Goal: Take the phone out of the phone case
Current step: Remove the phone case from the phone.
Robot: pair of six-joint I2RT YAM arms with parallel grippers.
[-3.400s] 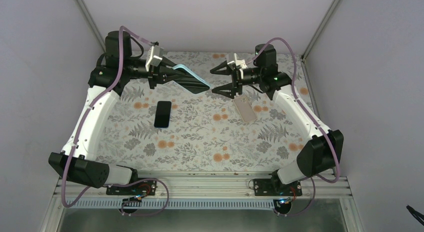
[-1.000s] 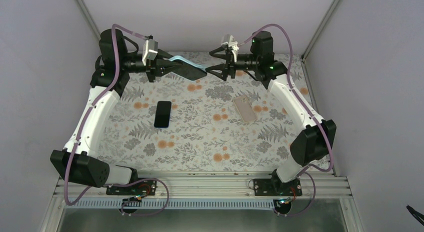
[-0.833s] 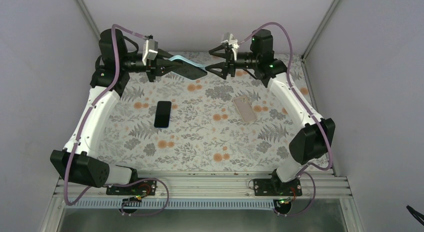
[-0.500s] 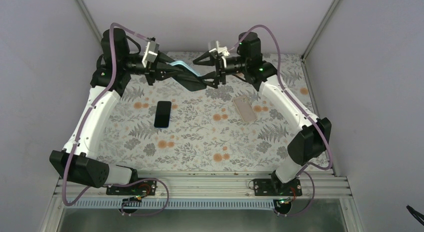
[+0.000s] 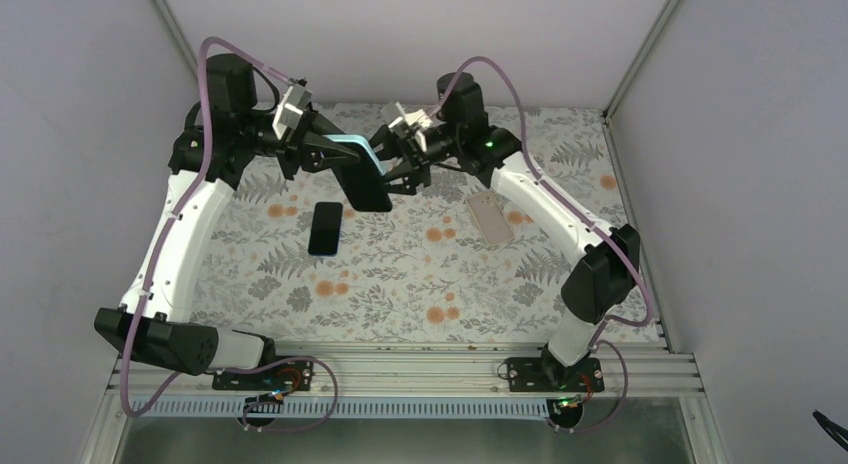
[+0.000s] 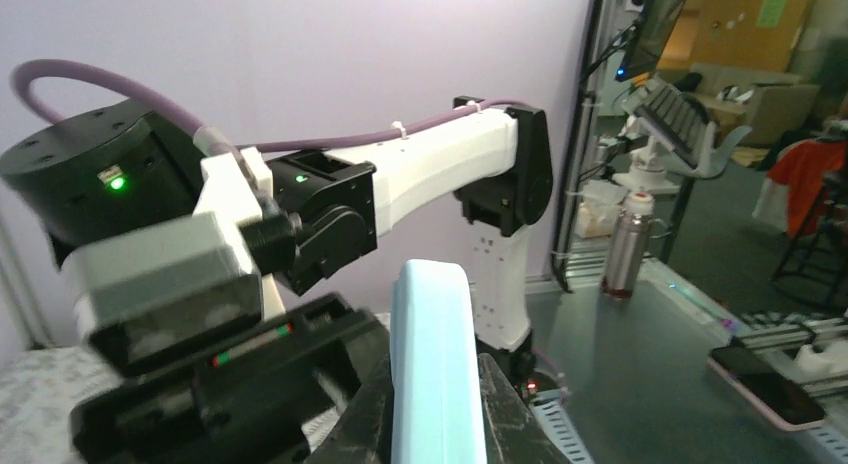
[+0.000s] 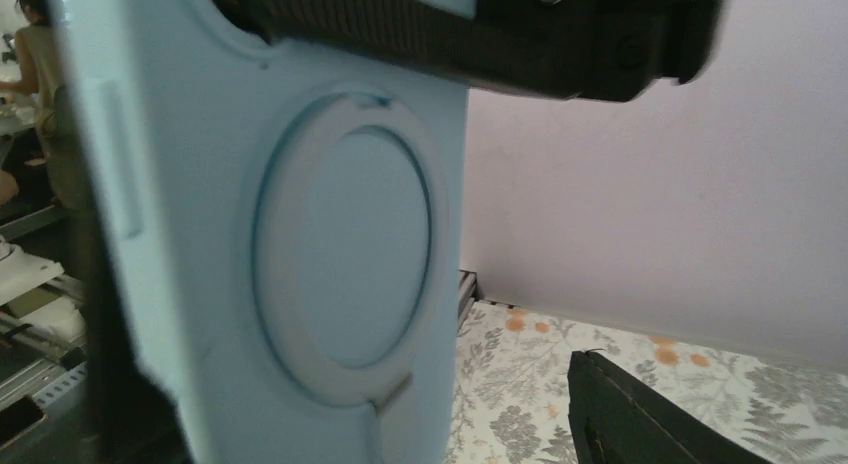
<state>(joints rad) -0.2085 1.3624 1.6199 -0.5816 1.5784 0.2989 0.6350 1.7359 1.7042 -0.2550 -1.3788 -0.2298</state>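
Light-blue rubbery phone case (image 5: 358, 150), slim dark phone (image 5: 368, 187) inside, hangs tilted above the floral-patterned table (image 5: 420, 274), clamped in the left gripper (image 5: 336, 154). The right gripper (image 5: 393, 160), well apart a second ago, has swung in, jaws spread astride its free end; extraction looks imminent.

No text, label or number is legible anywhere — none at all.

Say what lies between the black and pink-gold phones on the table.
Top view: only bare floral tablecloth between the flat black phone and the pink-gold phone.
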